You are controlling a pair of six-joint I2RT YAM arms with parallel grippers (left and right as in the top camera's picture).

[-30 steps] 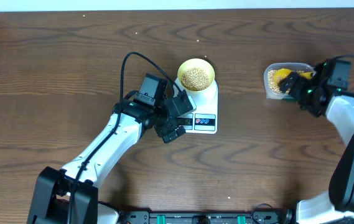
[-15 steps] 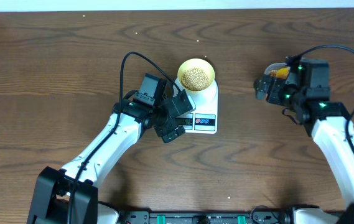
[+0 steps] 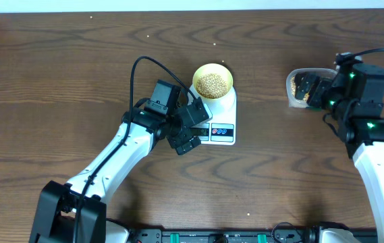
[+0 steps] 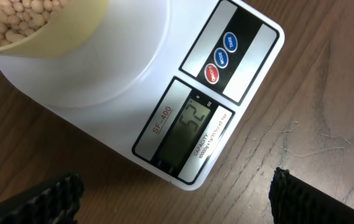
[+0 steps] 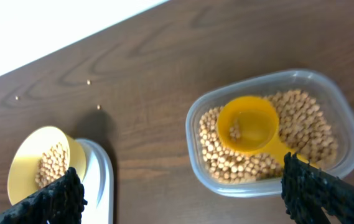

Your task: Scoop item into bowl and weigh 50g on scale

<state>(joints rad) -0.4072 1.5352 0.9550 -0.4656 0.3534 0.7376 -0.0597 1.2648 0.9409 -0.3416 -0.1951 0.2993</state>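
The filling looks done and the step in hand is the weight check. The beans (image 3: 212, 84) lie heaped in the pale yellow bowl (image 4: 71, 37), which sits on the back of the white scale (image 3: 224, 106). The left fingers (image 4: 52, 198) are spread wide and hold nothing, one on each side of the scale's front edge. The right fingers (image 5: 46, 199) are also spread wide and empty, hanging over the worktop (image 3: 77, 67) near the clear tub (image 5: 191, 127).

Only the left wrist view brings the display (image 4: 186, 127) close enough to read. Its digits are slanted and faint, but they seem to say 52, a touch over the target. If so, the next move calls for taking a few beans back out. That is a fine correction and would suit the scoop better than bare fingers.

The right wrist view shows what the overhead view mostly hides behind the arm. The yellow scoop (image 5: 248, 124) lies cup-up on the beans in the tub, nearly empty and held by nothing. A few stray beans lie on the worktop behind the scale.
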